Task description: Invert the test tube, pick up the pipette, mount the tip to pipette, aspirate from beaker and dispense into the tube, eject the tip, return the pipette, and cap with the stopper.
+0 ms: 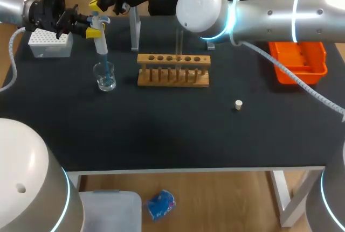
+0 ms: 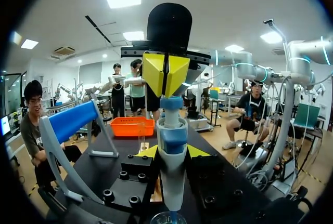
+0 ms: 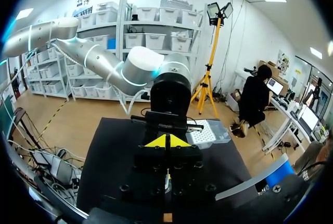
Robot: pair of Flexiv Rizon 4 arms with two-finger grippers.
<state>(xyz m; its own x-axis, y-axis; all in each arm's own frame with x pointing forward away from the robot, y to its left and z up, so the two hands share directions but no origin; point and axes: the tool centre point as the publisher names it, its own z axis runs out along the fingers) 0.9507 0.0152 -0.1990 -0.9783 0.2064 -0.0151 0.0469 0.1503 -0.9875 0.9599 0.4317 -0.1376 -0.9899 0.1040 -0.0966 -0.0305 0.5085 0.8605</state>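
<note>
One pipette (image 2: 171, 182) | clamped by left gripper (image 2: 172, 151), tip (image 1: 104, 64) in beaker (image 1: 106, 81) | right gripper (image 3: 166, 141) closed, seemingly atop pipette

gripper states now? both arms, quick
Left gripper: shut on the pipette.
Right gripper: shut, fingers together, nothing between them.

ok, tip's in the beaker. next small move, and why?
Probably let the right arm's shut yellow fingers ease up to aspirate; they sit atop the plunger of the blue-and-white pipette, held by the left fingers, its tip down in the clear glass beaker.
</note>
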